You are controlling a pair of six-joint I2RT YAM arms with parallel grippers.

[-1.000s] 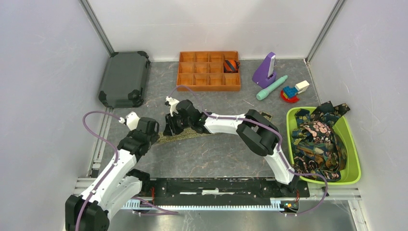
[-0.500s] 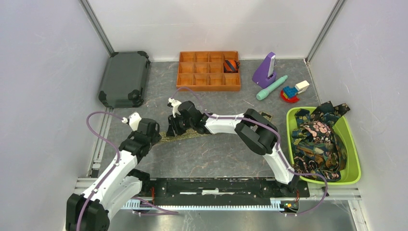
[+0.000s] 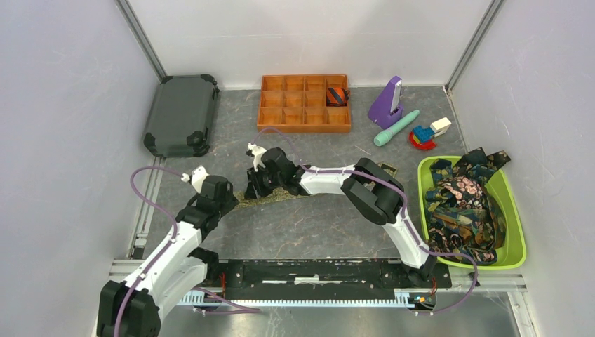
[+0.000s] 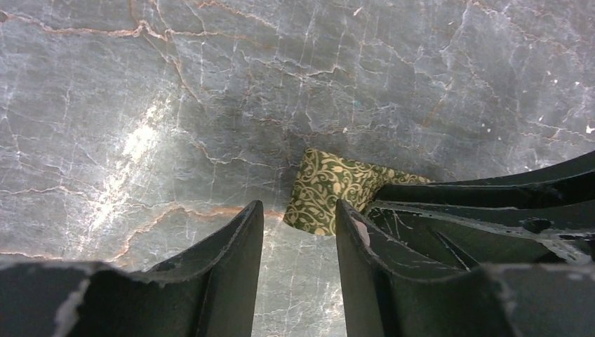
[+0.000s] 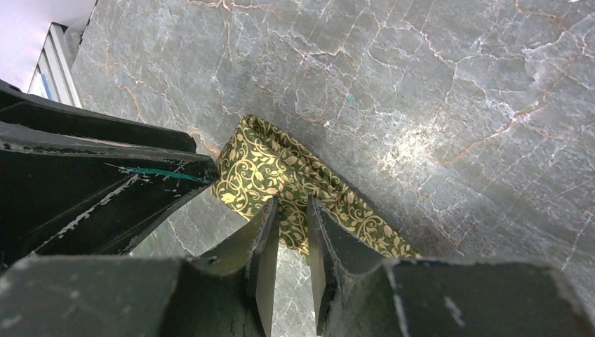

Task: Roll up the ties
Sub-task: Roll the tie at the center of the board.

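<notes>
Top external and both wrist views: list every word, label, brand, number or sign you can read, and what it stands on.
None readable in any view.
The olive-green tie bears only a gold vine pattern, no lettering.
The dark case, the orange divided tray and the small toys show no marks legible at this size.

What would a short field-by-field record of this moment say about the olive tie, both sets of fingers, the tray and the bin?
tie in work: olive-green tie lying on the table, left end looks folded over
left gripper: fingers apart at the tie's end, holding nothing
right gripper: fingers narrowly apart over the fold; grip unclear
orange tray: one rolled striped tie in a far-right compartment
green bin: heap of dark patterned ties
</notes>
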